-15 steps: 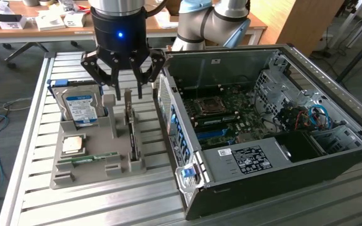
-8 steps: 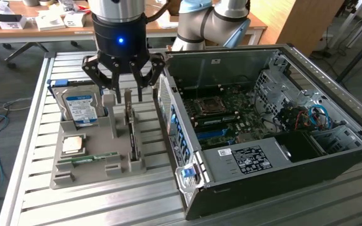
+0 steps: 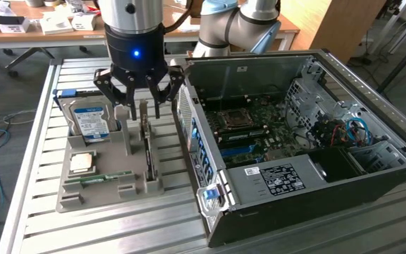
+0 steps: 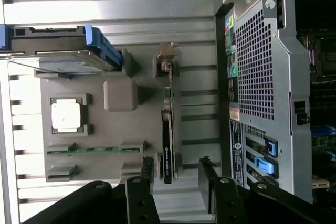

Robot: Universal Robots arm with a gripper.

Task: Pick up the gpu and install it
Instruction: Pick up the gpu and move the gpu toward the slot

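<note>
1. Gripper (image 3: 143,110): jaws wide open, holding nothing. Fingers hang either side of the gpu's (image 3: 147,145) far end, no contact visible.
2. Gpu stands on edge in a slot of the grey tray (image 3: 97,196), right under the gripper.
3. Same tray, toward ext. view's left: hard drive (image 3: 90,123) upright, cpu (image 3: 82,161) flat, ram stick (image 3: 108,176) on edge.
4. Pc case (image 3: 295,222): lid off, just beside the tray on ext. view's right, mobo (image 3: 252,127) exposed.
5. All on a slatted metal table (image 3: 83,233).

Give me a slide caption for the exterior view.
Open gripper poised over the gpu in its grey tray, beside the opened computer case.
</note>
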